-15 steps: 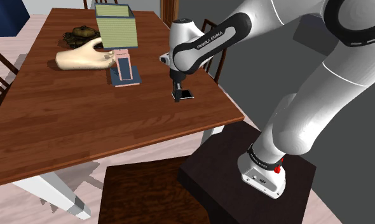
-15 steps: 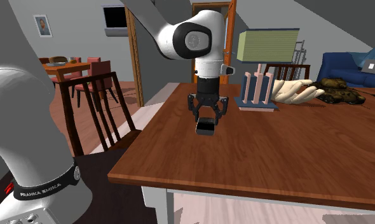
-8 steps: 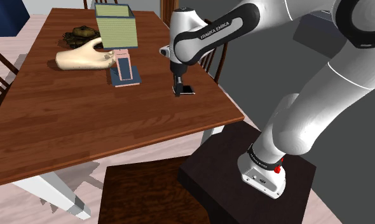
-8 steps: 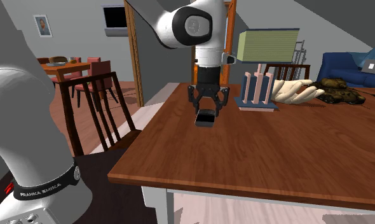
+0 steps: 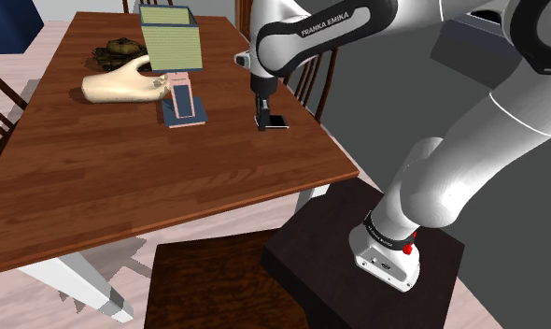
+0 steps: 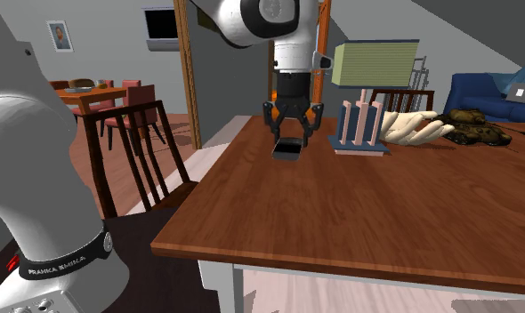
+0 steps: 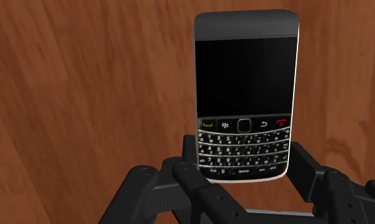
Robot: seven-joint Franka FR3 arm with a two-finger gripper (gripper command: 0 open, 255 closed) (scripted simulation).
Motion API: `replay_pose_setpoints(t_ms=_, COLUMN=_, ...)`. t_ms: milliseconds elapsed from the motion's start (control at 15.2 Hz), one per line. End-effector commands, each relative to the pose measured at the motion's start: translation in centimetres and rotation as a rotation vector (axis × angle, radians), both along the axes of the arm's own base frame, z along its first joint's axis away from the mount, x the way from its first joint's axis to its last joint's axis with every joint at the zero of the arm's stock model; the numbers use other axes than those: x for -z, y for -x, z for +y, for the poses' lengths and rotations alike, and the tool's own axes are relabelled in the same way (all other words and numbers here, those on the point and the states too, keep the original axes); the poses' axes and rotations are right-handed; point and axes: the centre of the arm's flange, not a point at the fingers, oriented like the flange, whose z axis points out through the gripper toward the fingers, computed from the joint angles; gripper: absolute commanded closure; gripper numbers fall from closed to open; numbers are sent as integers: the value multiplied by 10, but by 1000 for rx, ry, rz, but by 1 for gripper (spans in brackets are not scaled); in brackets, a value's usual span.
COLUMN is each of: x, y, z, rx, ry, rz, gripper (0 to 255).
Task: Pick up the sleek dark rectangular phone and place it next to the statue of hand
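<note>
A dark rectangular phone [image 7: 246,95] with a black screen and a small keyboard hangs a little above the brown wooden table [image 5: 124,178]. My gripper [image 7: 243,167] is shut on its keyboard end, one finger on each long side. In the shoulder view the phone [image 5: 275,122] sticks out sideways from the gripper [image 5: 262,119], over the table's right part. The beige hand statue [image 5: 120,86] lies flat at the far left, well apart from the phone. In the second exterior view the phone [image 6: 287,150] hangs under the gripper [image 6: 289,138], and the statue [image 6: 416,126] is far to the right.
A green box-shaped lamp [image 5: 172,37] on a pink and blue stand [image 5: 184,110] sits between the gripper and the statue. A dark turtle-like figure [image 5: 120,49] lies behind the statue. Wooden chairs [image 6: 136,151] stand around the table. The black robot stand [image 5: 358,252] is near the table's corner.
The gripper has risen with the phone in it and has drifted toward the far side of the table. The statue and the lamp have not moved.
</note>
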Motion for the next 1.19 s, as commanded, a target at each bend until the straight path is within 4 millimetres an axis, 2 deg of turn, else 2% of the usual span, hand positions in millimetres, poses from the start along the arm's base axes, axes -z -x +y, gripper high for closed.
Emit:
replay_pose_setpoints(t_ms=0, x=-10, y=0, z=0, rx=0, ry=0, rz=0, gripper=255)
replay_pose_setpoints(t_ms=1122, x=-100, y=0, z=0, rx=0, ry=0, rz=0, gripper=255)
